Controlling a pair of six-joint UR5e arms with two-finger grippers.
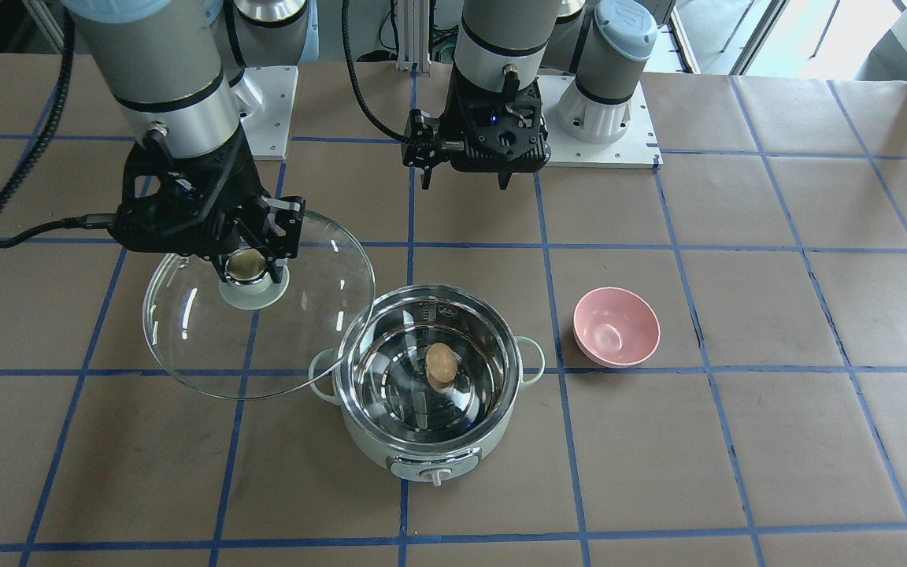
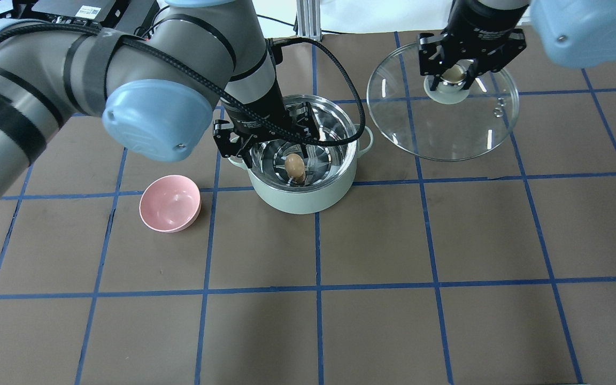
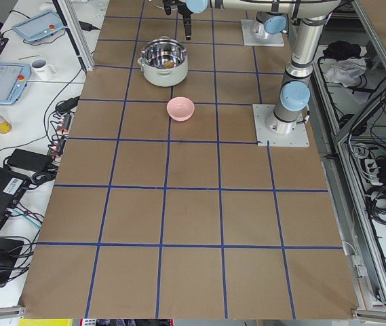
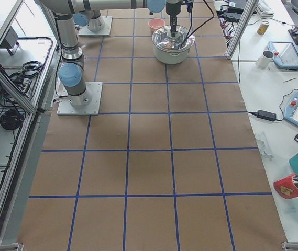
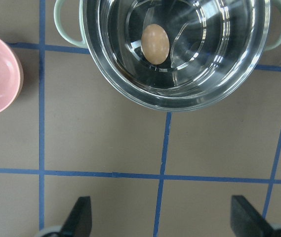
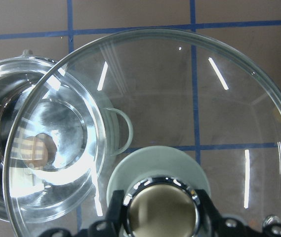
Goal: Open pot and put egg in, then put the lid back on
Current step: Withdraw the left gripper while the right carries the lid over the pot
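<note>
The egg (image 2: 294,164) lay inside the pot (image 2: 300,202); only the lid (image 2: 447,131) was left to replace. Seen from overhead, it hung at the pot's two o'clock, the right fingers (image 6: 205,210) clamped on its knob (image 6: 161,207). The left fingers (image 5: 81,217) stood wide, empty. The lid needed centring over the rim first, then lowering level.

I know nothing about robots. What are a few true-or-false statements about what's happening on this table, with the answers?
1. The egg lies inside the pot. True.
2. The lid sits on the pot. False: the right gripper holds it up beside the pot.
3. The left gripper grips the egg. False: it is open and empty.
4. The bowl is empty. True.
</note>
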